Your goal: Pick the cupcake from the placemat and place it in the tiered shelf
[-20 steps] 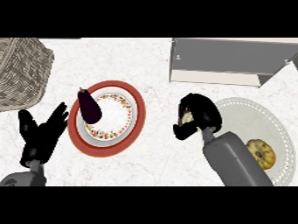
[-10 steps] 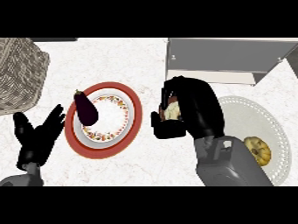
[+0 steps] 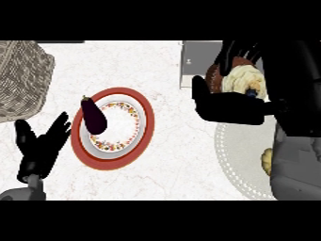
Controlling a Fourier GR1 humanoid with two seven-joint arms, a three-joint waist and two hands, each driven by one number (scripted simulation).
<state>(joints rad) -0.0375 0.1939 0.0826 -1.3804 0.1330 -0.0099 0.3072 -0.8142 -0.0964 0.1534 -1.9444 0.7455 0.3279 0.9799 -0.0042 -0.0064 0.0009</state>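
Note:
My right hand (image 3: 228, 106) is raised close to the head view, large in the upper right, its fingers and thumb curled round the cupcake (image 3: 243, 81), which has cream frosting and a brown wrapper. Behind the hand, the grey tiered shelf (image 3: 194, 59) shows only partly at the top. The pale round placemat (image 3: 236, 150) lies on the counter below the hand, largely hidden by my right forearm. My left hand (image 3: 41, 146) rests open at the lower left, fingers up.
A red-rimmed plate (image 3: 132, 124) in the middle carries a dark purple eggplant (image 3: 93, 115). A wicker basket (image 3: 10, 75) fills the upper left corner. A yellow-brown squash (image 3: 266, 160) lies on the placemat by my forearm.
My right hand has risen with the cupcake, coming much closer to the head view and shifting toward the shelf. The left hand has stayed put.

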